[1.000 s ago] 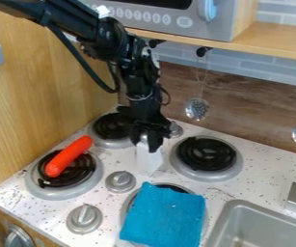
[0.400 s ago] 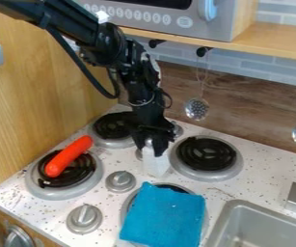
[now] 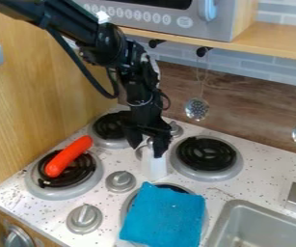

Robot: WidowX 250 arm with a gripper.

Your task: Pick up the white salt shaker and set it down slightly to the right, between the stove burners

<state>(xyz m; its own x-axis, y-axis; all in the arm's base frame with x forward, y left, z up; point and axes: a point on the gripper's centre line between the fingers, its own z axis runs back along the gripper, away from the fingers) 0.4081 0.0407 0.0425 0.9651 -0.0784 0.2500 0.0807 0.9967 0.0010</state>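
Where the claw (image 3: 147, 151) gapes, a white object (image 3: 154, 168) stands.

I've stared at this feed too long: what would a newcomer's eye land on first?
Probably the orange-red sausage-shaped object lying across the left burner, and the bright blue cloth draped over another burner beside the sink. Next, the black gripper, its fingers apart at the top of a white object amid the burners.

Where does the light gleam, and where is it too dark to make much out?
In the camera view, light looks soft and fairly even; the hanging slotted spoon and front stove knob catch pale highlights, while the black gripper and right rear burner coil look very dark.
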